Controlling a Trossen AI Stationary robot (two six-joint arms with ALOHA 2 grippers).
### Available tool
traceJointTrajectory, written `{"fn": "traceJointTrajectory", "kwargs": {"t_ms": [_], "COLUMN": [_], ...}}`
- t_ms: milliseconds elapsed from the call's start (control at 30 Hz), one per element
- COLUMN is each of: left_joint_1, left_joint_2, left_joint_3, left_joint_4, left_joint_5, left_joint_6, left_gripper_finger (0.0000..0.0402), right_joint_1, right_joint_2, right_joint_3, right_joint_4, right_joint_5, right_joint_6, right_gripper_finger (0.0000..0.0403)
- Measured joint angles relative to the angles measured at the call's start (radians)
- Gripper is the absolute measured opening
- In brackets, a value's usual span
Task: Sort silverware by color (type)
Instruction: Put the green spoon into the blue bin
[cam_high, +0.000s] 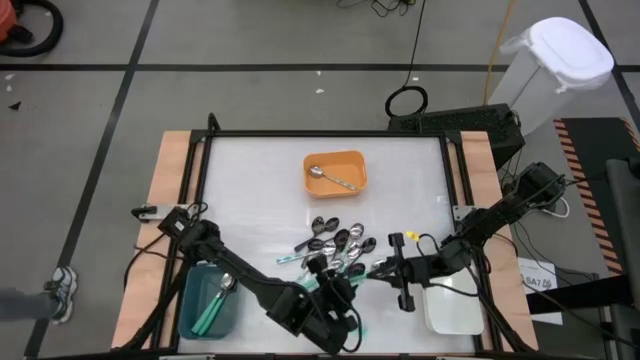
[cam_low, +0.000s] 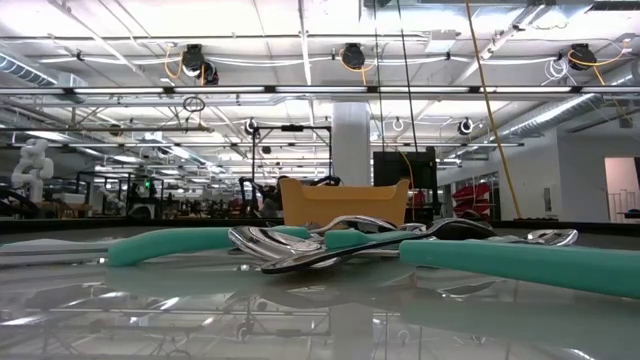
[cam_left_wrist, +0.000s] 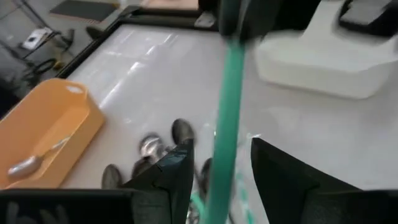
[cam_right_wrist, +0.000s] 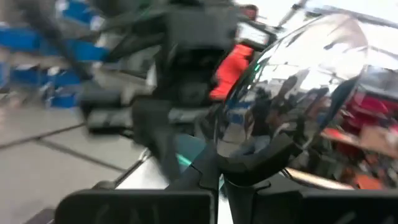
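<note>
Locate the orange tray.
In the high view, the orange tray sits at the table's far middle, beyond the spoon pile, holding one silver spoon.

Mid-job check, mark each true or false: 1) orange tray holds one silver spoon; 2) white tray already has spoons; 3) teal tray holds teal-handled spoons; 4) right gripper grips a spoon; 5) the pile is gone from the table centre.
1) True: the orange tray holds one silver spoon.
2) False: the white tray shows none.
3) True: the teal tray holds teal-handled spoons.
4) True: the right gripper is shut on a teal-handled spoon.
5) False: the pile remains.
</note>
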Motion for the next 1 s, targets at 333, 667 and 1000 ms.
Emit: {"fn": "traceJointTrajectory", "kwargs": {"t_ms": [333, 667, 1000], "left_joint_1": [0.021, 0.128, 0.149], "left_joint_2": [-0.001, 0.0, 0.0], "left_joint_3": [0.026, 0.025, 0.025], "left_joint_4": [0.021, 0.031, 0.068], "left_joint_5": [0.288, 0.683, 0.782], "left_joint_6": [0.036, 0.176, 0.253], "left_gripper_finger": [0.0159, 0.0159, 0.0159], "right_joint_1": [-0.036, -0.098, -0.097], "right_joint_2": [-0.009, -0.013, -0.013], "right_joint_3": [-0.001, -0.001, -0.001], "right_joint_4": [-0.067, -0.16, -0.191], "right_joint_5": [-0.378, -0.579, -0.632], "right_joint_6": [-0.281, -0.295, -0.383], "right_gripper_finger": [0.0005, 0.0003, 0.0003]}}
